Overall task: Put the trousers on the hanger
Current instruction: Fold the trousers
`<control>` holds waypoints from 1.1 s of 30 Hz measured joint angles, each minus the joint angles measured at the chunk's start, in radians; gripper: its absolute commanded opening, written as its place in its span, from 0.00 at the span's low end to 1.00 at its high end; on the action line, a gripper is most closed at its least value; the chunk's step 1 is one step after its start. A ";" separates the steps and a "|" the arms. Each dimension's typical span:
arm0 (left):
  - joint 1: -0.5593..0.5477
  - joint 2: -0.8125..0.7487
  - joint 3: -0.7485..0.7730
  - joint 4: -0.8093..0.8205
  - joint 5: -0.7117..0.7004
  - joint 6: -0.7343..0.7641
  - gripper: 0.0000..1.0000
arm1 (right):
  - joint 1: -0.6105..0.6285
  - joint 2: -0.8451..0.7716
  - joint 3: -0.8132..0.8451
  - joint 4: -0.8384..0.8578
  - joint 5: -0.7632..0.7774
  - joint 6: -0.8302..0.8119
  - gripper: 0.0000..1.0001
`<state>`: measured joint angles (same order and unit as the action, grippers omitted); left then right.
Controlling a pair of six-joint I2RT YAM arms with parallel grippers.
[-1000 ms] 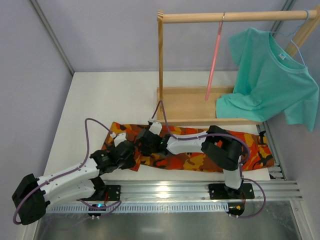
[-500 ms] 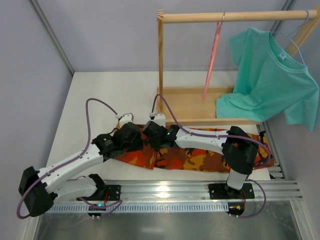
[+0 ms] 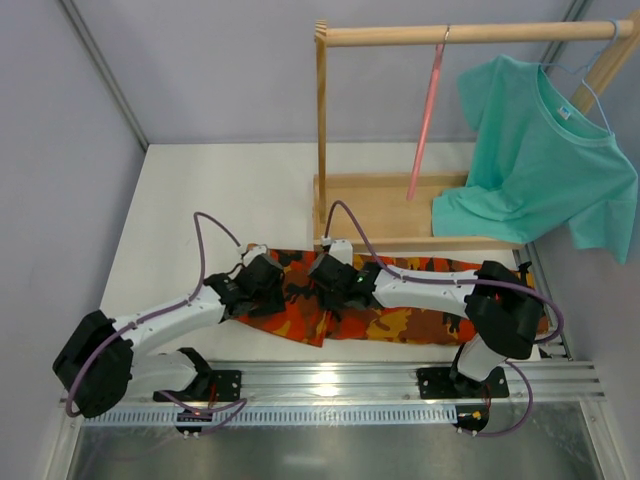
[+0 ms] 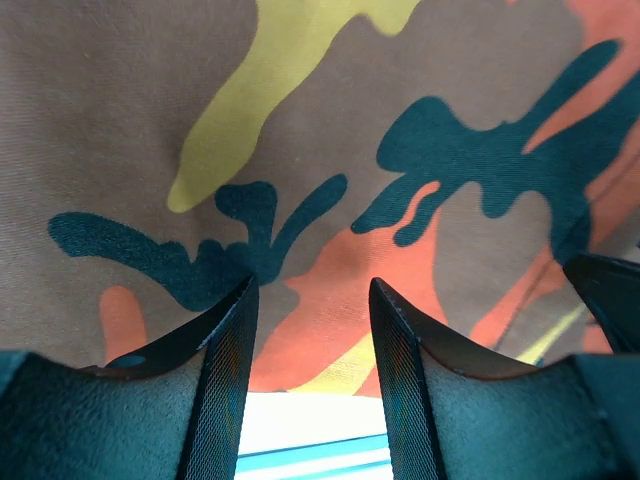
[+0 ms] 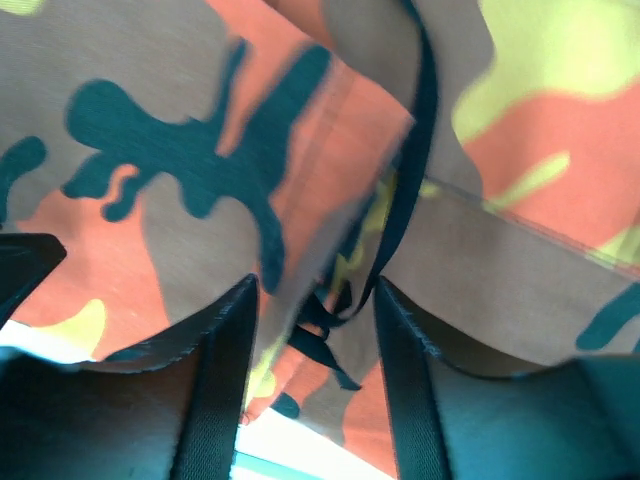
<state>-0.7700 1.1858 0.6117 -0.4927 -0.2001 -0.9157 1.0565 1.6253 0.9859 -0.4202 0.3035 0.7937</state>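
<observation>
Left gripper [image 4: 312, 292] is spread, nothing between its fingers, low over the left end of the long orange, red, brown and black camouflage cloth trousers [image 3: 410, 322]. Just beside it the right gripper [image 5: 315, 290] is spread too, with a thin black drawstring [image 5: 410, 170] showing beyond its gap. The trousers lie along the white bench [image 3: 200, 200], before the wooden rack [image 3: 470, 33]. The thin pink-coral hanger [image 3: 425, 120] hangs from the rack's top rail, well apart from them.

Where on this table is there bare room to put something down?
Bare table lies far left, between the trousers and the back wall, left of the rack. The rack's base is free under the hanger. The near strip is crowded: trousers, left gripper, right gripper.
</observation>
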 measured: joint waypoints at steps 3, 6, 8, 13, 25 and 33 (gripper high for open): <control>0.000 0.021 -0.017 0.020 0.012 -0.005 0.49 | 0.000 -0.036 -0.079 0.046 -0.008 0.047 0.59; 0.000 0.035 -0.026 0.040 0.019 -0.012 0.49 | 0.000 -0.055 -0.140 0.084 -0.014 0.087 0.60; 0.000 0.040 -0.030 0.048 0.022 -0.017 0.49 | 0.000 -0.066 -0.170 0.115 -0.018 0.114 0.61; 0.000 0.043 -0.037 0.065 0.027 -0.021 0.49 | 0.005 -0.101 -0.228 0.216 -0.026 0.164 0.62; 0.001 0.049 -0.042 0.082 0.028 -0.025 0.49 | 0.029 -0.067 -0.237 0.318 -0.026 0.226 0.45; 0.003 0.044 0.076 -0.017 0.007 0.009 0.56 | 0.037 -0.047 -0.125 0.140 0.017 0.189 0.04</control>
<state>-0.7670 1.2297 0.6880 -0.5095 -0.1932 -0.9066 1.0931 1.5784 0.8608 -0.2802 0.3206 0.9825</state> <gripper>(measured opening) 0.543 0.060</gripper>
